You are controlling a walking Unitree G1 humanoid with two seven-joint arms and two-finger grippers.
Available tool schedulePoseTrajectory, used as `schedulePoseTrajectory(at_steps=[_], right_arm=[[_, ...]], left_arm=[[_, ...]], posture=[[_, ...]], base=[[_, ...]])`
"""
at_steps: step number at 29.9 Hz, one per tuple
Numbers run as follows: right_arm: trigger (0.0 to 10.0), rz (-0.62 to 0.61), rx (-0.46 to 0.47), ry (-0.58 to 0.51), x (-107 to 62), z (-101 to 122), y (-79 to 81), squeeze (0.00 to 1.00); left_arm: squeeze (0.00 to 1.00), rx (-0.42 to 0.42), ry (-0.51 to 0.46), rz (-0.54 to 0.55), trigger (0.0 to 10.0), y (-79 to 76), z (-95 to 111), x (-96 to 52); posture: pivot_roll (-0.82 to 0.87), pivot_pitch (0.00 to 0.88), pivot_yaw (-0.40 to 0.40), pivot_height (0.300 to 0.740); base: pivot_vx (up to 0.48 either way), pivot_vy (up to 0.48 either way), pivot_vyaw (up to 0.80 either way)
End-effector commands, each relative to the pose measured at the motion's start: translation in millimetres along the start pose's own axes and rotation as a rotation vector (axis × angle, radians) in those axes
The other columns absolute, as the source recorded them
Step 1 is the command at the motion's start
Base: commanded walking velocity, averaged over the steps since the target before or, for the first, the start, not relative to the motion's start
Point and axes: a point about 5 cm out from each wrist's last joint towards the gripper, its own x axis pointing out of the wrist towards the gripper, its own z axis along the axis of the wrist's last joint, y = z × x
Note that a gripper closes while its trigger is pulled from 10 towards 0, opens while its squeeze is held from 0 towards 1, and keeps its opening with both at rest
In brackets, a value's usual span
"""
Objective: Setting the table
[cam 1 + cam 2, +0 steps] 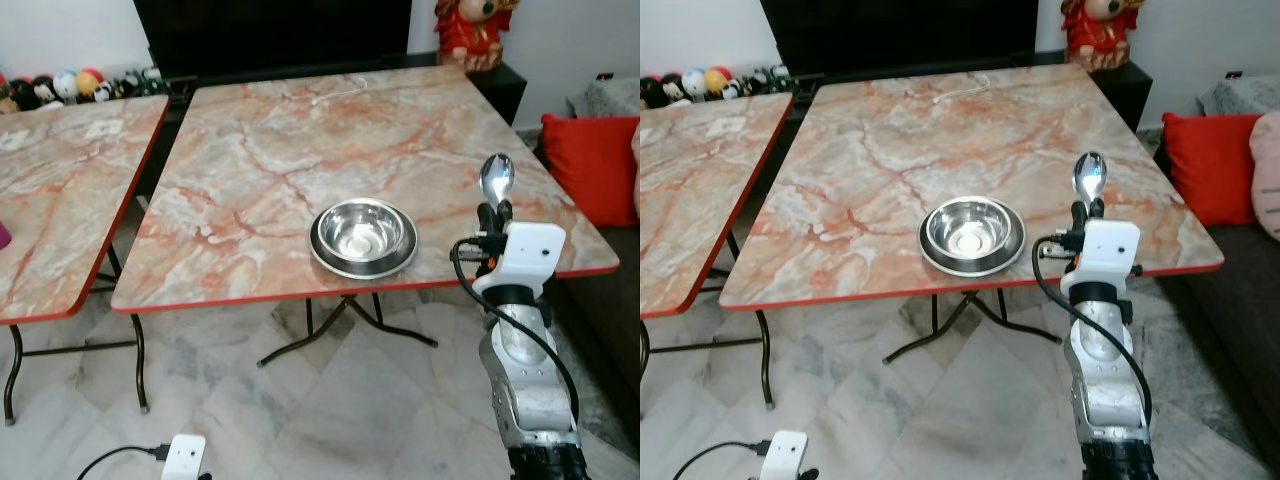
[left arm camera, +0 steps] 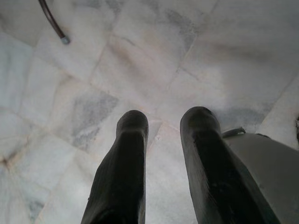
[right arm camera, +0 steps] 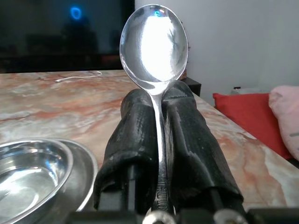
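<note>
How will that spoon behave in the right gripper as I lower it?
The spoon looks like polished metal, so probably stiff, yet slippery. The right gripper pinches only its thin handle, bowl upright above the fingers, so it may pivot or slide when it touches the table.

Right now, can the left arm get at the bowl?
Probably not. The left gripper hangs open over the floor, below the table; the bowl sits beside the right gripper, which holds the spoon.
</note>
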Motion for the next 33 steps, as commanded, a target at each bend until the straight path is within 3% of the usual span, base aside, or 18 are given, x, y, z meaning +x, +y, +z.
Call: schedulePoseTrajectory(at_steps=[1, 13, 19, 27, 30, 33], right_arm=[[10.0, 0.017, 0.004, -0.004, 1.8, 3, 3.5, 0.00], [10.0, 0.015, 0.003, 0.012, 2.8, 1, 4.0, 0.00], [10.0, 0.012, -0.009, 0.023, 4.9, 1, 1.3, 0.00], [10.0, -0.001, 0.001, 0.122, 11.2, -4, -8.8, 0.00], [10.0, -0.028, 0.026, 0.294, 14.0, -17, -21.5, 0.00], [10.0, -0.008, 0.078, 0.383, 12.4, -26, -23.1, 0.00]], left_arm=[[0.00, -0.011, 0.012, 0.001, 10.0, 1.8, -2, -0.4], [0.00, -0.011, 0.012, 0.004, 10.0, 1.4, -2, -0.4], [0.00, -0.009, 0.017, 0.003, 10.0, 1.3, -3, -0.4], [0.00, -0.003, 0.017, 0.002, 10.0, 1.0, -2, -0.3], [0.00, -0.004, 0.015, 0.002, 10.0, 0.9, -2, -0.2], [0.00, -0.003, 0.014, 0.001, 10.0, 0.7, -1, 0.0]], posture=[[-0.14, 0.089, 0.071, 0.740], [-0.14, 0.093, 0.070, 0.740], [-0.14, 0.096, 0.070, 0.740], [-0.14, 0.100, 0.070, 0.740], [-0.14, 0.099, 0.069, 0.740], [-0.14, 0.098, 0.070, 0.740]], base=[[0.349, 0.000, 0.00], [0.342, 0.000, 0.00], [0.000, 0.000, 0.00], [0.000, 0.000, 0.00], [0.000, 0.000, 0.00], [0.000, 0.000, 0.00]])
